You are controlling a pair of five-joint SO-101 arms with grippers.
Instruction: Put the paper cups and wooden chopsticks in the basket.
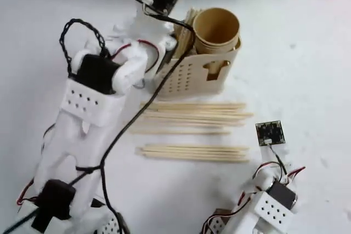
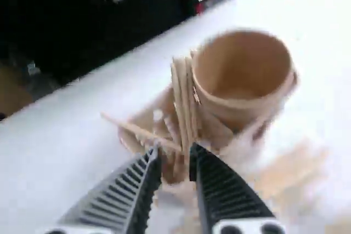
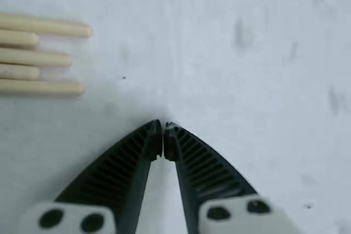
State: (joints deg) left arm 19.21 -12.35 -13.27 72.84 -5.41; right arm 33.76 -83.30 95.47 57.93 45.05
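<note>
The left gripper (image 2: 174,154) is held right over the basket, with its dark ridged fingers (image 2: 219,190) parted by a narrow gap, and nothing can be seen pinched between them. Just past the tips, one slanted wooden chopstick (image 2: 140,132) is seen sticking out sideways from the cream perforated plastic basket (image 1: 189,78). An upright bundle of pale wooden chopsticks (image 2: 184,100) is packed into that basket, pressed against the stacked tan paper cups (image 2: 241,72), which are stood upright with the mouth open to the top.

Over at the right gripper (image 3: 163,127), the black fingers are pressed together, tips meeting, above the bare white table (image 3: 247,53). Near it, the rounded ends of five chopsticks (image 3: 38,56) are seen lying side by side.

On the table in front of the basket, two loose lots are laid out lengthwise: a spread group of chopsticks (image 1: 192,114) near the basket, and a tighter group of chopsticks (image 1: 194,152) beyond it, nearer the arms' bases.
</note>
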